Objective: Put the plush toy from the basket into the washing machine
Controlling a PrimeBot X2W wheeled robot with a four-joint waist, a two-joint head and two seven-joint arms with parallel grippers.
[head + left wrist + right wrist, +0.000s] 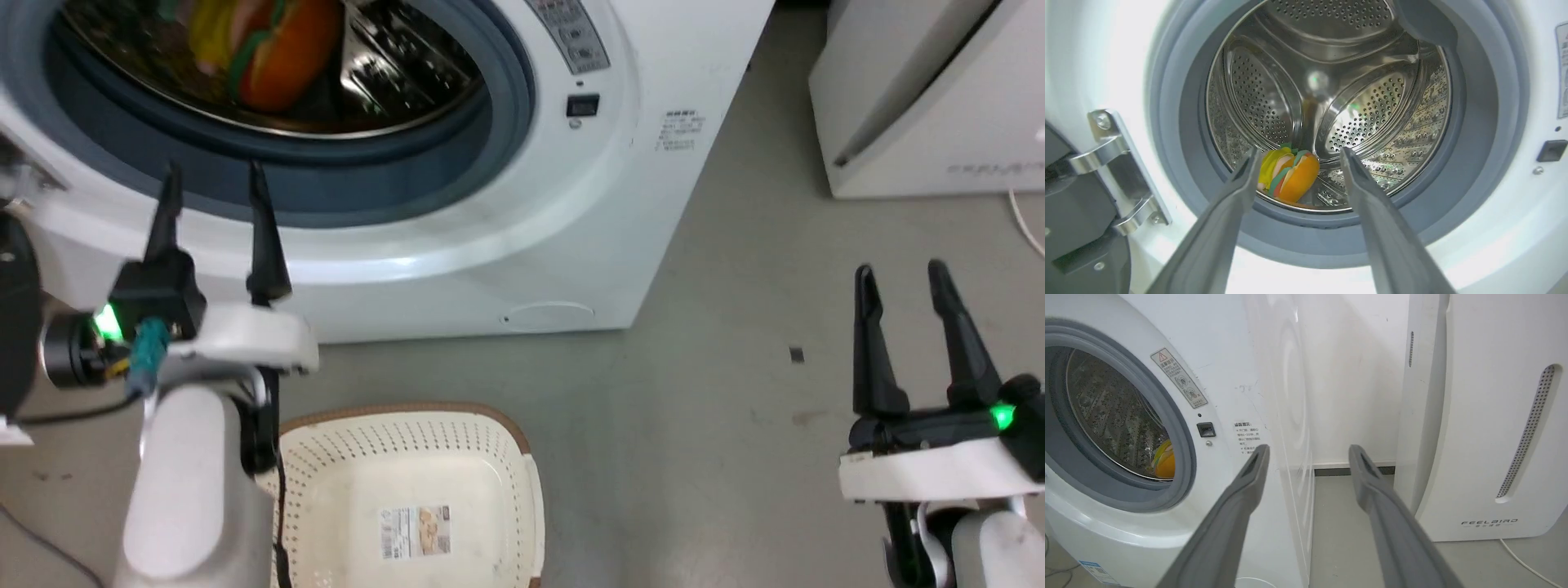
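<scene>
You have the washing machine [522, 245] filling the upper left of the head view, its door opening facing you with the grey rubber door ring [392, 192] around the shiny steel drum [1331, 81]. At the left edge of the left wrist view you can see the metal door hinge [1114, 171]. The white FEELBIRD appliance [922, 106] stands in the upper right corner of the head view, apart from the washer, with a strip of grey floor [694, 425] between them.

At the bottom centre of the head view, your cream perforated basket [498, 490] sits on the floor just in front of the washer.

Your left gripper [214, 171] is at the left of the head view, its fingers spread and grasping nothing, with the tips over the lower part of the door ring and outside the drum. Your right gripper [900, 271] is at the lower right over bare floor, well apart from the washer and the basket. It is also spread wide and holds nothing.

The plush toy [1290, 175] lies inside the drum, low and near the front lip. In the left wrist view you see it between the two fingers but clear of them.

A paper label [415, 531] lies on the bottom of the basket.
</scene>
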